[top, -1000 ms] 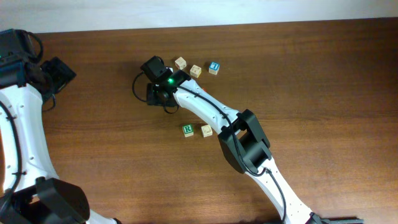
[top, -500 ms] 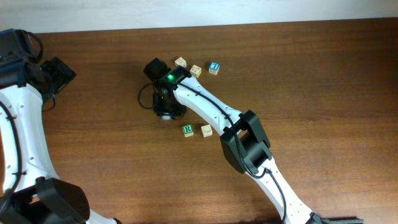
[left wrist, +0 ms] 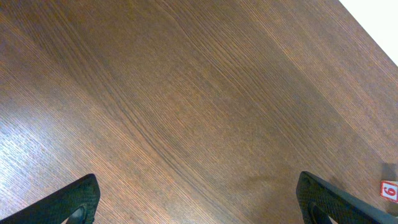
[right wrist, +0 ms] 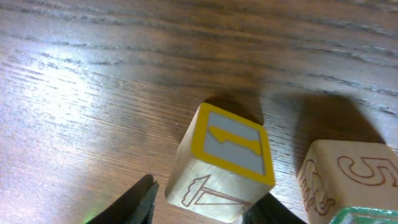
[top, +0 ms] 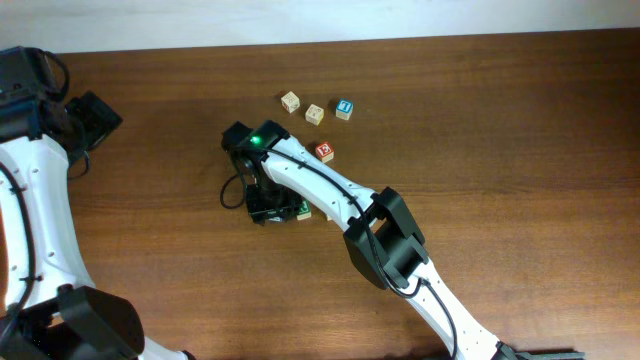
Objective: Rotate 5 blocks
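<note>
Right gripper (top: 268,208) has moved toward the table's (top: 500,120) front edge, straddling a block (right wrist: 224,162); grip unconfirmed. Left gripper (left wrist: 199,198) spread wide. Next likely: release, lift away.

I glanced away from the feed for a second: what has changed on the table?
The right gripper moved from beside the two tan far blocks back toward the robot, to the green R block; a yellow-framed block sits between its fingers. The red block, earlier hidden by the arm, now shows. The tan far blocks, blue-topped cube and open left gripper stayed put.
</note>
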You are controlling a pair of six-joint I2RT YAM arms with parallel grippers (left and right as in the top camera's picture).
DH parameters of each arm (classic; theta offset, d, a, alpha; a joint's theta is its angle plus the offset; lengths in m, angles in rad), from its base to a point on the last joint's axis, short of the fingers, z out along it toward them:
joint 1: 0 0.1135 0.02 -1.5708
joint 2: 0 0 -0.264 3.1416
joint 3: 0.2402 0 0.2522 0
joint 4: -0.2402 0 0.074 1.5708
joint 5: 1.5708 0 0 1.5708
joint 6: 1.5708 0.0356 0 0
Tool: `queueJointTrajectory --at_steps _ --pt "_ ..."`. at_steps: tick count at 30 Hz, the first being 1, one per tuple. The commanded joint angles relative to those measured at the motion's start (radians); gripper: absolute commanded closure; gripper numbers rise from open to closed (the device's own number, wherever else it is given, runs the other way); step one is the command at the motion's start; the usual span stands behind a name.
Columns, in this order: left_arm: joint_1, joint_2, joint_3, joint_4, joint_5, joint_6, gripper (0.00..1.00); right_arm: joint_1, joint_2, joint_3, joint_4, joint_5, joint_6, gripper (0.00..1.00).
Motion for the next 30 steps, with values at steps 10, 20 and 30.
queueJointTrajectory --at_steps 10,20,30 --pt "0.002 -0.006 0.014 0.000 0.006 -0.012 0.01 -0.036 -0.025 0.207 -0.236 0.027 -0.053 0.53" --pt "0.002 -0.006 0.014 0.000 0.007 -0.012 0.01 -0.087 -0.223 0.358 -0.281 0.087 -0.107 0.49" --pt "0.002 -0.006 0.014 0.000 0.006 -0.012 0.01 -0.240 -0.185 0.308 -0.225 0.340 -0.309 0.37"
